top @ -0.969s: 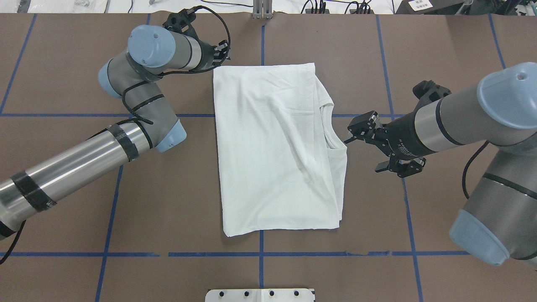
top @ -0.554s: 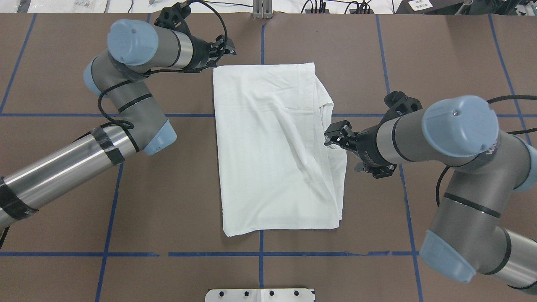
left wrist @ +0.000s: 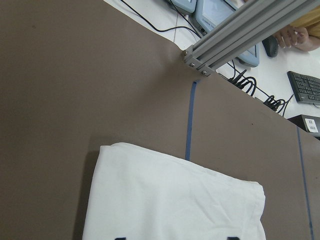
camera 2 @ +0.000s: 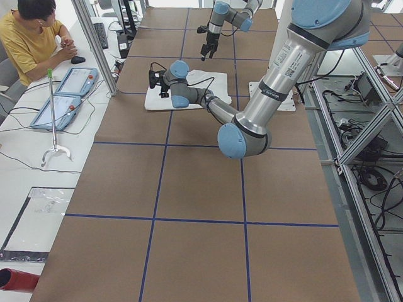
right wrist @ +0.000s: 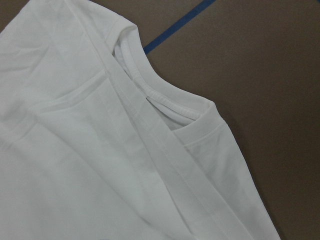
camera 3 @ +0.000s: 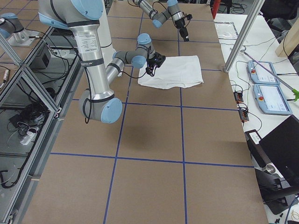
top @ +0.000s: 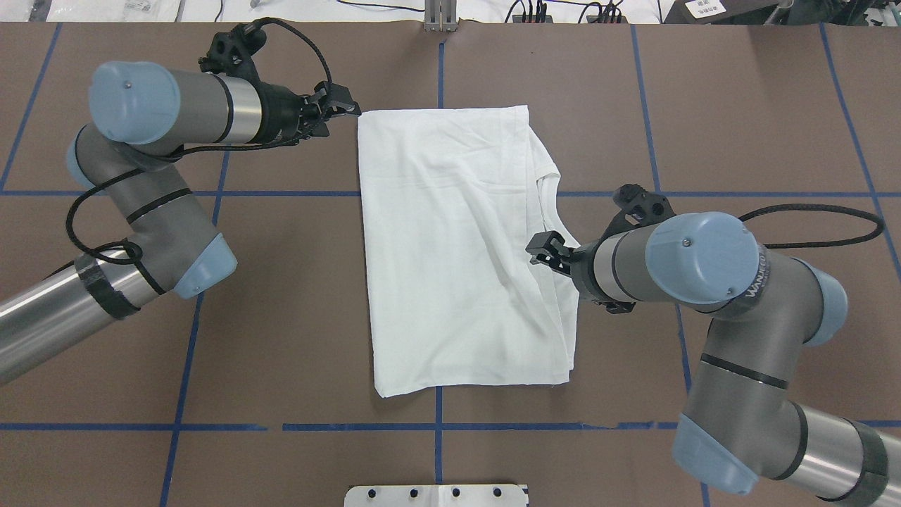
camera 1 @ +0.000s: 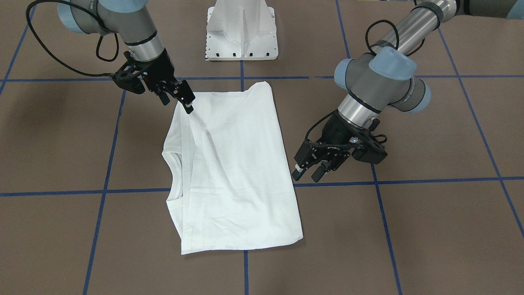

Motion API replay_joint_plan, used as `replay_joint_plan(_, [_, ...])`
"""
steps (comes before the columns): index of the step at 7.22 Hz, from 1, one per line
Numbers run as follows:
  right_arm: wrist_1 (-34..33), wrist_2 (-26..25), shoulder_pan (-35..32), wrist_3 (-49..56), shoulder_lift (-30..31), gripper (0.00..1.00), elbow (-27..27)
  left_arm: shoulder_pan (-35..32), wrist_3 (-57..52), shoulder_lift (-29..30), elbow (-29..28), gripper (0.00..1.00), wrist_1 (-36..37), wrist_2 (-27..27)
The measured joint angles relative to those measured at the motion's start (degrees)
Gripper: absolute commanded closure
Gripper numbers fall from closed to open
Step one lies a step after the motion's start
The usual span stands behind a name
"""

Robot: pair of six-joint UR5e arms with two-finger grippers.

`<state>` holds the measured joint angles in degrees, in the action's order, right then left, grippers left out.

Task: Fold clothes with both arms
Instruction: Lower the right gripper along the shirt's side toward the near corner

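T-shirt [top: 457, 246] lies folded. Right gripper [camera 1: 178, 104], jaws released, poised over its collar edge; left gripper [camera 1: 307, 174], jaws released, beside the opposite edge, likely preparing the next fold

Both my arms share one build: silver tubes [top: 42, 324], dark grey joints [top: 732, 366] and round light-blue caps [top: 134, 95]. The left arm [top: 151, 211] wears black tape bands [top: 105, 296] round its tube, and a black cable [top: 68, 222] loops off the elbow toward 9 o'clock. The right arm [top: 633, 271] carries white lettering [top: 757, 282] on a joint, and its cable arcs out toward 3 o'clock. Each tool is black and two-fingered: left tool [camera 1: 306, 175], right tool [camera 1: 178, 104]. My white base [camera 1: 241, 28] shows a row of dark screws [camera 1: 234, 54].
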<state>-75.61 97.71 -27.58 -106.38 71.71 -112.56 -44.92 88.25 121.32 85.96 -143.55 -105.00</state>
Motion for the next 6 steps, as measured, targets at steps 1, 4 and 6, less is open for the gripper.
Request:
replay_joint_plan(1, [0.0, -0.9, 1.0, 1.1, -1.3, 0.0, 2.6, 0.0, 0.0, -1.7, 2.7, 0.27, 0.0, 0.2])
replay_joint_plan(4, [-0.1, -3.3, 4.8, 3.2, -1.9, 0.0, 4.9, 0.5, -0.2, -2.3, 4.5, 0.27, -0.1, 2.8])
replay_joint_plan(6, [-0.1, -3.8, 6.0, 2.4, -0.2, 0.0, 4.6, 0.7, -0.3, -2.1, 4.5, 0.26, -0.1, 3.7])
